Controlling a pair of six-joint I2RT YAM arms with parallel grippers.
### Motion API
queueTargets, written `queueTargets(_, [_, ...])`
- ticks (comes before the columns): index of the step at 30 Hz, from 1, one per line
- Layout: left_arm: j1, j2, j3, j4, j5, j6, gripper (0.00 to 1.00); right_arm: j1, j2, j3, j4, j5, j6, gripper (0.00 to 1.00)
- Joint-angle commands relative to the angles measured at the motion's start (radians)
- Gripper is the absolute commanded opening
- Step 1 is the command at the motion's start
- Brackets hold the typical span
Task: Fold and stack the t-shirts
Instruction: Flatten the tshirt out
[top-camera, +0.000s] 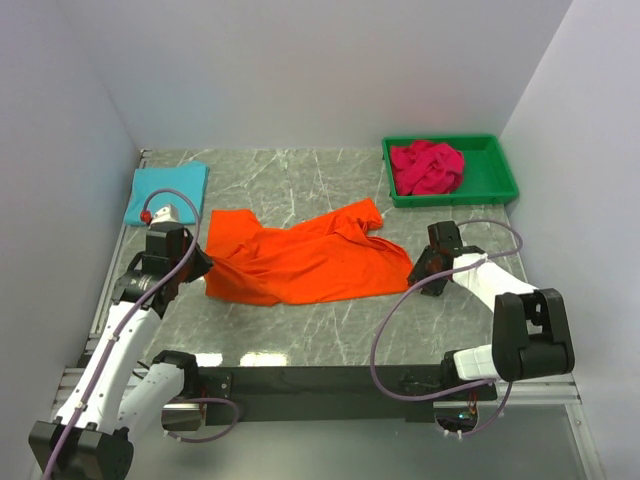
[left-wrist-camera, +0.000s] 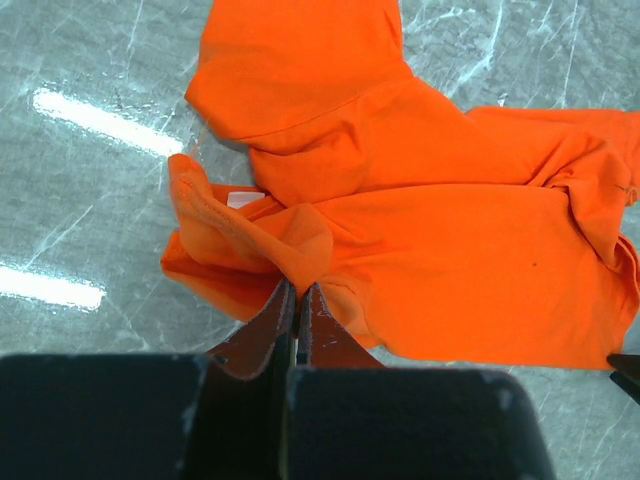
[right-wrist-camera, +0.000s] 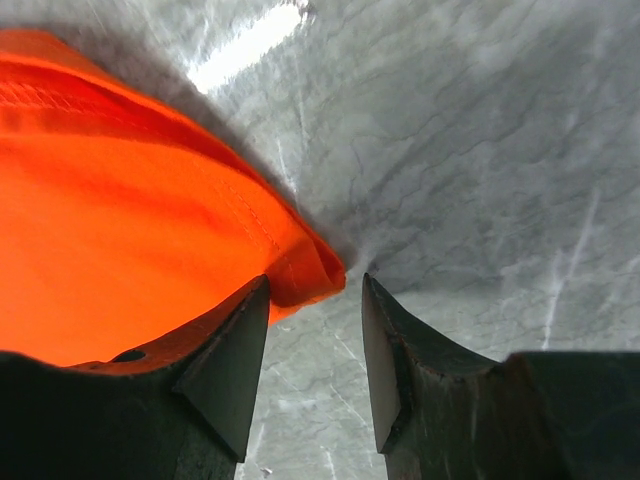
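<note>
While glossy, grey table (top-camera: 300, 172) amid white walls (top-camera: 300, 70).

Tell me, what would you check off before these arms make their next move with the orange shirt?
1. Left pincer holds the orange t-shirt: ok, it is shut on a bunched edge.
2. Right pincer holds the shirt: not ok, its jaws stand open and a shirt corner lies at their tips, ungripped.
3. Orange shirt lies flat for folding: not ok, it is rumpled and creased on the table.
4. Turquoise t-shirt folded: ok, a neat rectangle at the far left corner.
5. Pink t-shirt folded: not ok, it is crumpled in the green bin.
</note>
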Motion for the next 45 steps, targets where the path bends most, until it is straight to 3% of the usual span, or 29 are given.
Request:
queueTargets(1, [0.004, -0.029, 0.028, 0.035, 0.001, -0.004, 0.01, 0.023, 0.028, 0.01, 0.004, 0.006, 0.022, 0.49])
queueTargets(8, [0.005, -0.037, 0.034, 0.032, -0.014, -0.004, 0.01, 0.041, 0.068, 0.018, -0.001, 0.026, 0.039, 0.47])
queueTargets(10, [0.004, -0.037, 0.036, 0.029, -0.02, -0.006, 0.01, 0.041, 0.079, 0.016, 0.002, 0.021, 0.037, 0.41])
queueTargets(11, [0.005, -0.035, 0.039, 0.027, -0.025, -0.007, 0.01, 0.043, 0.083, 0.018, 0.005, 0.021, 0.037, 0.37])
queueTargets(12, [0.005, -0.041, 0.039, 0.029, -0.037, -0.009, 0.01, 0.041, 0.085, 0.019, 0.007, 0.021, 0.037, 0.25])
queueTargets(15, [0.005, -0.041, 0.059, 0.029, -0.058, -0.009, 0.01, 0.043, 0.06, 0.058, -0.001, 0.056, 0.039, 0.0])
queueTargets(19, [0.021, 0.014, 0.258, 0.018, -0.135, 0.037, 0.01, 0.039, -0.004, 0.249, -0.093, 0.113, 0.014, 0.0])
queueTargets(27, [0.059, 0.207, 0.848, -0.005, -0.226, 0.097, 0.01, 0.027, -0.039, 0.944, -0.262, 0.214, -0.087, 0.0])
queueTargets(32, [0.059, 0.194, 1.024, 0.075, -0.227, 0.146, 0.01, 0.021, -0.102, 1.191, -0.273, 0.213, -0.189, 0.0])
queueTargets(38, [0.059, -0.025, 0.975, 0.205, -0.272, 0.227, 0.01, 0.02, -0.337, 1.078, -0.153, 0.196, -0.3, 0.0])
queueTargets(45, [0.059, -0.127, 1.005, 0.173, -0.227, 0.321, 0.01, 0.02, -0.503, 1.012, -0.134, 0.199, -0.38, 0.0])
